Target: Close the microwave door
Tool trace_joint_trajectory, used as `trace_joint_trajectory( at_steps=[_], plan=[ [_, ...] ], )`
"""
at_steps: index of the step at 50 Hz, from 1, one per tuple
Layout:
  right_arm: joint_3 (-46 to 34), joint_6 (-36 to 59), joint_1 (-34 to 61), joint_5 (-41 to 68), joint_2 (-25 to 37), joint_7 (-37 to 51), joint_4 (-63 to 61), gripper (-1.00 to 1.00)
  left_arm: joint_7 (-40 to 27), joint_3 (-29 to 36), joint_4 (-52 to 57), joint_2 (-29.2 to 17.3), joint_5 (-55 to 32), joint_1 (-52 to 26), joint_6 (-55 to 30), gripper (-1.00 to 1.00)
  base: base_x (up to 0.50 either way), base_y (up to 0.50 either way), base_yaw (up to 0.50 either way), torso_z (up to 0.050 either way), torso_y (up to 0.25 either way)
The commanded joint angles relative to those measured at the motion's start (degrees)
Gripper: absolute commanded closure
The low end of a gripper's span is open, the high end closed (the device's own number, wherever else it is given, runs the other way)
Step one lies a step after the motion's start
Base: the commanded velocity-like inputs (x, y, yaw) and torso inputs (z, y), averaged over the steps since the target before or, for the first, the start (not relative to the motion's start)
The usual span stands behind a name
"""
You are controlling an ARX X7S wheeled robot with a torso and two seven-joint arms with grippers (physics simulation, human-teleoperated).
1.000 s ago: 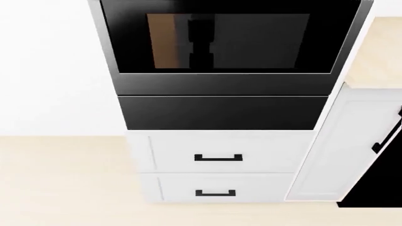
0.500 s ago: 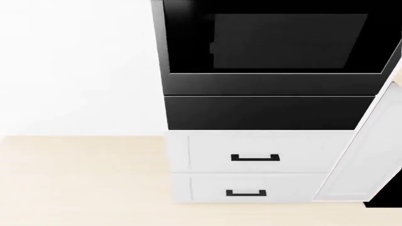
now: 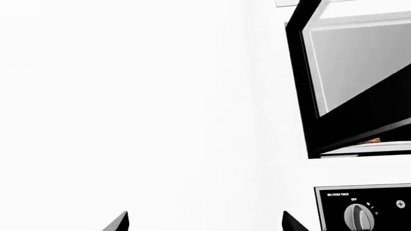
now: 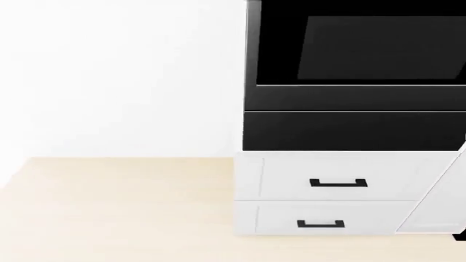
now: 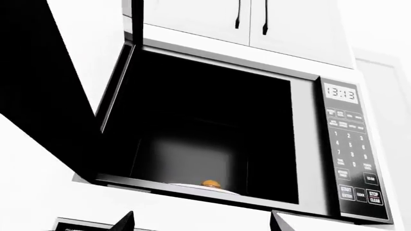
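both hands look wide, only tips visible, below the microwave door (image 5: 45, 91) swung fully open.

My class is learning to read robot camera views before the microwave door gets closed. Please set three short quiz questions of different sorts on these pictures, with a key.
1. True or false: the microwave door is shut.
2. Multiple choice: what lies inside the microwave? A) a blue mug B) a small orange item on a pale plate C) a bottle
3. Short answer: in the head view, how many drawers with black handles sit below the black oven?

Key
1. False: it stands swung open, with the cavity exposed.
2. B: the orange item rests near the cavity's front edge.
3. Two: the upper drawer and the lower drawer.
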Motion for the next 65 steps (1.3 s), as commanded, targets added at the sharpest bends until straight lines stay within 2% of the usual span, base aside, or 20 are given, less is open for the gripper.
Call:
trace_joint_trajectory(
  at_steps=[1, 36, 39, 45, 65],
  plan=[
    [0.0, 0.0, 0.2, 0.1, 0.2, 0.1, 0.0, -1.0, 0.4, 0.4, 0.2, -0.4, 0.3, 0.0, 0.6, -1.0, 0.0, 0.5, 0.0, 0.0, 0.0],
    [-0.2, -0.1, 0.8, 0.2, 0.9, 0.4, -0.4, -1.0, 1.3, 1.6, 0.9, -1.5, 1.0, 0.3, 2.4, -1.0, 0.0, 0.5, 0.0, 0.0, 0.0],
    [-2.5, -1.6, 0.3, -2.6, 1.9, 0.7, -0.5, -1.0, 1.4, 1.8, 1.0, -1.6, 1.1, 0.2, 2.5, -1.0, 0.0, 0.0, 0.0, 0.0, 0.0],
    [-1.6, -0.7, 0.5, -1.7, 1.5, 1.0, -0.1, -1.0, 1.5, 2.1, 0.9, -1.7, 1.3, 0.1, 2.7, -1.0, 0.0, -0.08, 0.0, 0.0, 0.0],
    [0.4, 0.1, 1.5, -0.1, 0.8, 1.8, 0.4, -1.0, 1.8, 2.8, 1.2, -2.1, 1.6, 0.2, 3.6, -1.0, 0.0, 0.0, -0.5, 0.0, 0.0]
  ],
)
